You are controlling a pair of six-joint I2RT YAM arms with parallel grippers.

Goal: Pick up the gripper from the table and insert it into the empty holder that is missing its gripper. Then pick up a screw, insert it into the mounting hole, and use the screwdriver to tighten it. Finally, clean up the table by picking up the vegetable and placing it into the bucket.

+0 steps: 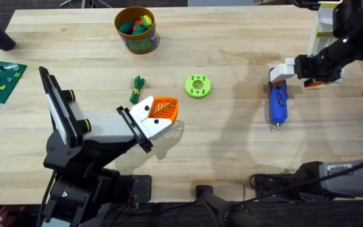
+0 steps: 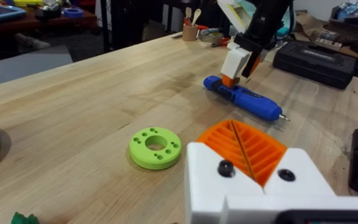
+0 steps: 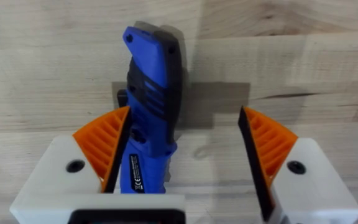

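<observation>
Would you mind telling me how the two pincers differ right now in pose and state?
The left pincer is shut, its orange pads pressed together; the right pincer is open, with a wide gap between its pads. The left pincer holds nothing and sits apart from the vegetable and green disc; the right pincer straddles the screwdriver, which lies on the table against one pad. Both have white fingers with orange ribbed pads.

The table [image 1: 232, 151] is pale, matt planked wood. The screwdriver [image 3: 151, 112] looks like smooth blue plastic. Its bit [image 1: 276, 127] is metal.
</observation>
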